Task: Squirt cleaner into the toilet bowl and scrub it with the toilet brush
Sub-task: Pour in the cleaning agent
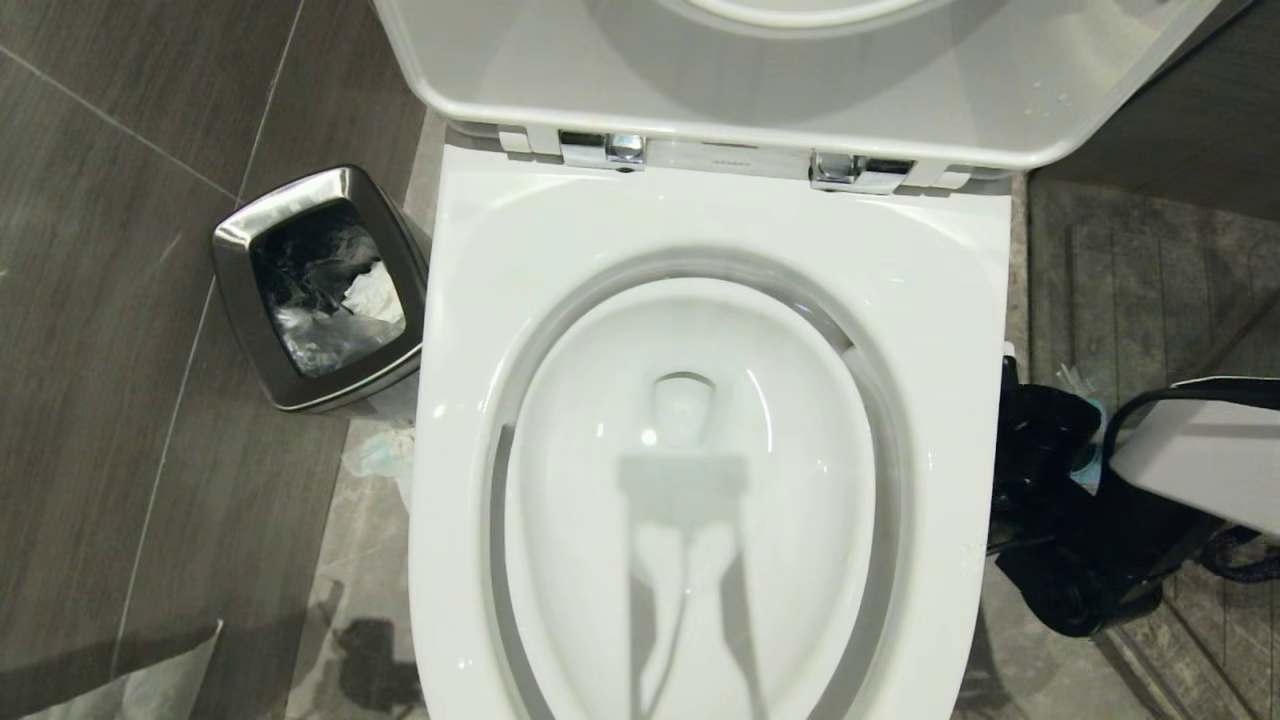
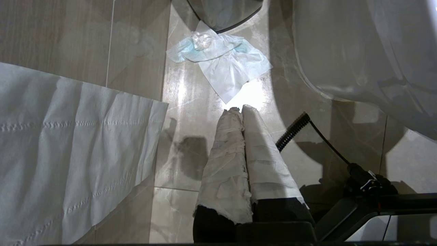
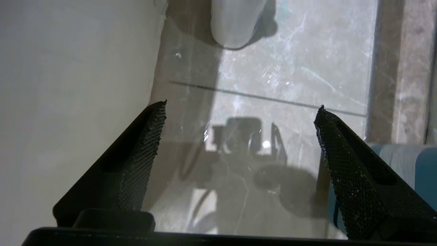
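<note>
Right gripper [image 3: 239, 136] wide open, empty, beside toilet bowl [image 3: 68, 85].

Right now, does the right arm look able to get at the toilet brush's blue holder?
Probably yes. The right end effector hangs open, low beside the toilet bowl, and the blue holder sits right by one finger, with nothing visibly between them.

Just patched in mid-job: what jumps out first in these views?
The open toilet bowl fills the head view, lid up, with a steel bin on the floor to its left. The right gripper hangs by the toilet's side above the floor tiles, fingers spread wide and empty. The left gripper, fingers shut and wrapped in white, points at a crumpled tissue on the floor.
</note>
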`<state>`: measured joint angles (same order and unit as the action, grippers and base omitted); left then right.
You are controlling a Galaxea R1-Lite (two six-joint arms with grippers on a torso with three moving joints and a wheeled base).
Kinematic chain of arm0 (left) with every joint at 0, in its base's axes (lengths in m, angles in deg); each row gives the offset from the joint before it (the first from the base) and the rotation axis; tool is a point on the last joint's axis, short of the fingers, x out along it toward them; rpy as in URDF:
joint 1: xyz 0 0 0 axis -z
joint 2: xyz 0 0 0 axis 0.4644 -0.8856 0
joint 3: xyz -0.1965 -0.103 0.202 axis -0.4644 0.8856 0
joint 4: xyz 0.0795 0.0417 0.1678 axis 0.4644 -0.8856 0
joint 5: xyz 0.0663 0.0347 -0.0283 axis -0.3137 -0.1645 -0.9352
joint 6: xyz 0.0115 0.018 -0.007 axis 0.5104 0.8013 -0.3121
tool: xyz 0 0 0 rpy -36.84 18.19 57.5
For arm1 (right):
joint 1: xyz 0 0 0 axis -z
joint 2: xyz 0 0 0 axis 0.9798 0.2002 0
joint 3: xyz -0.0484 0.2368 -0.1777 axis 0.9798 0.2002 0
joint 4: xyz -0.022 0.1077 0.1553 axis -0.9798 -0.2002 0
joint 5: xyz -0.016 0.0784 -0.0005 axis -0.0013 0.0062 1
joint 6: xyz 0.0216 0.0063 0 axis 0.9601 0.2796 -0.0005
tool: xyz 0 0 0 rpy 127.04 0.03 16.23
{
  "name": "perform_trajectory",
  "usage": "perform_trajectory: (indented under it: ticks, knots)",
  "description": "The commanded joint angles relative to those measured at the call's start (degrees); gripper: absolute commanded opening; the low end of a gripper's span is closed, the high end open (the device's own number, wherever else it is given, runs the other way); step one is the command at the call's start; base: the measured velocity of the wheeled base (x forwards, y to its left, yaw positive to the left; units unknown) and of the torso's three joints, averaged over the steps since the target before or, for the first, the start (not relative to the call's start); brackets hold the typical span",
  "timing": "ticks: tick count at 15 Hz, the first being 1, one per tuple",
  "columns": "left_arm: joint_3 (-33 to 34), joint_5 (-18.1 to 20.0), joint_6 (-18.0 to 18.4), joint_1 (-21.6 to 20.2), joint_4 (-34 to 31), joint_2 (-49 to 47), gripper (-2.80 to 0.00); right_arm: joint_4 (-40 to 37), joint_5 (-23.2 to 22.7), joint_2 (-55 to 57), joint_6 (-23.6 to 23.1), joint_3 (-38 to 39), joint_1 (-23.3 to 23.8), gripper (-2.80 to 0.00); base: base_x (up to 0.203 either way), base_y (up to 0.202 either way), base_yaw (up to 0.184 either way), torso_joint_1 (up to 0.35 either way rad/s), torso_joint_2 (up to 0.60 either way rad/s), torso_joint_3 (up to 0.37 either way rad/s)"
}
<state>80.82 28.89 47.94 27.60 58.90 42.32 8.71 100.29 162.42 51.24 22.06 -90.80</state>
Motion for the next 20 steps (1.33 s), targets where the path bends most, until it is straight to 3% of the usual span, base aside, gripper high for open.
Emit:
perform_trajectory:
  ticks: [1, 13, 20]
  knots:
    - [0.0, 0.0, 0.0, 0.0, 0.0, 0.0, -2.8, 0.5, 0.0, 2.9, -1.9, -3.7, 1.0, 0.0, 0.0, 0.0, 0.0, 0.0, 0.0, 0.0]
    - [0.0, 0.0, 0.0, 0.0, 0.0, 0.0, -2.8, 0.5, -4.4, 9.3, -5.4, -19.8, 2.1, 0.0, 0.0, 0.0, 0.0, 0.001, 0.0, 0.0]
    - [0.0, 0.0, 0.0, 0.0, 0.0, 0.0, -2.8, 0.5, -6.1, 11.9, -8.6, -24.7, 3.5, 0.0, 0.0, 0.0, 0.0, 0.0, 0.0, 0.0]
